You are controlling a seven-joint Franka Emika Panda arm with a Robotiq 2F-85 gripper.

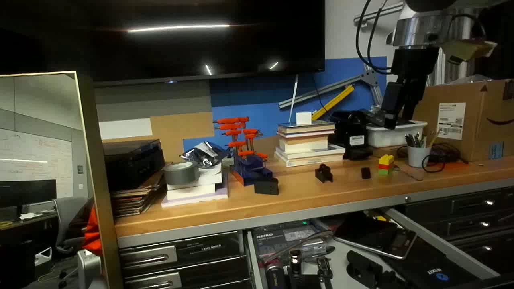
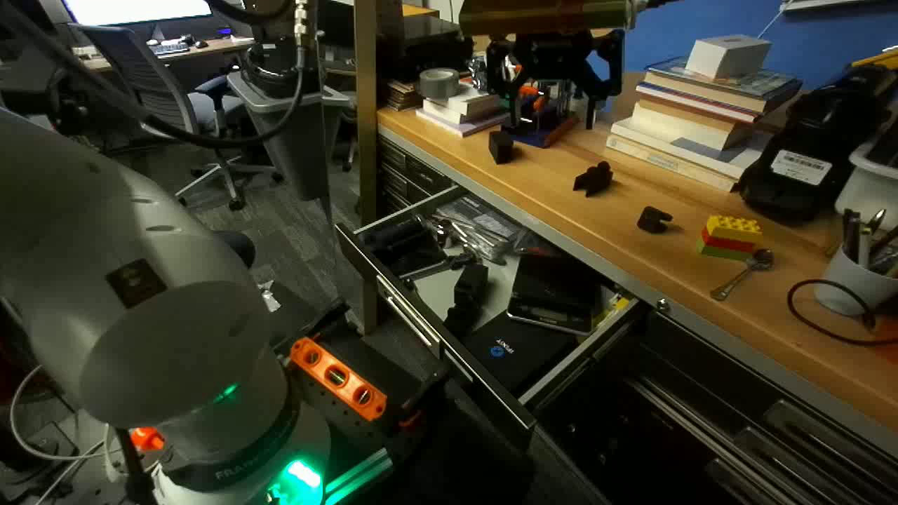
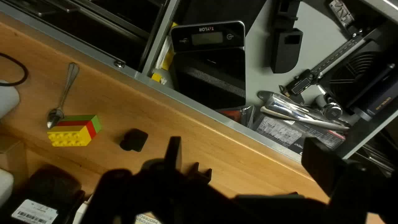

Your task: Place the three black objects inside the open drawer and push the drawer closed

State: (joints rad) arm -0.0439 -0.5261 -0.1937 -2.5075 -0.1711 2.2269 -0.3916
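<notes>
Three black objects lie on the wooden tabletop, in a row in both exterior views. They are a block (image 1: pixel 266 186) (image 2: pixel 500 148), a notched bracket (image 1: pixel 323 174) (image 2: pixel 593 179) and a small clip-like piece (image 1: pixel 365 173) (image 2: pixel 654 219). The wrist view shows the small piece (image 3: pixel 135 140) and part of the bracket (image 3: pixel 202 175); the gripper hides most or all of the block there. The drawer (image 2: pixel 410 319) (image 1: pixel 445 243) is pulled out below the table edge. My gripper (image 2: pixel 553 120) (image 1: pixel 396 118) (image 3: pixel 244 151) is open and empty, above the tabletop with its fingers wide apart.
The drawer holds a kitchen scale (image 3: pixel 208 59), black parts (image 3: pixel 287 49), a caliper and other tools. On the table are toy bricks (image 2: pixel 729 237), a spoon (image 2: pixel 744 273), a pen cup (image 1: pixel 419 155), stacked books (image 1: pixel 307 144) and a red-handled tool rack (image 1: pixel 251 166).
</notes>
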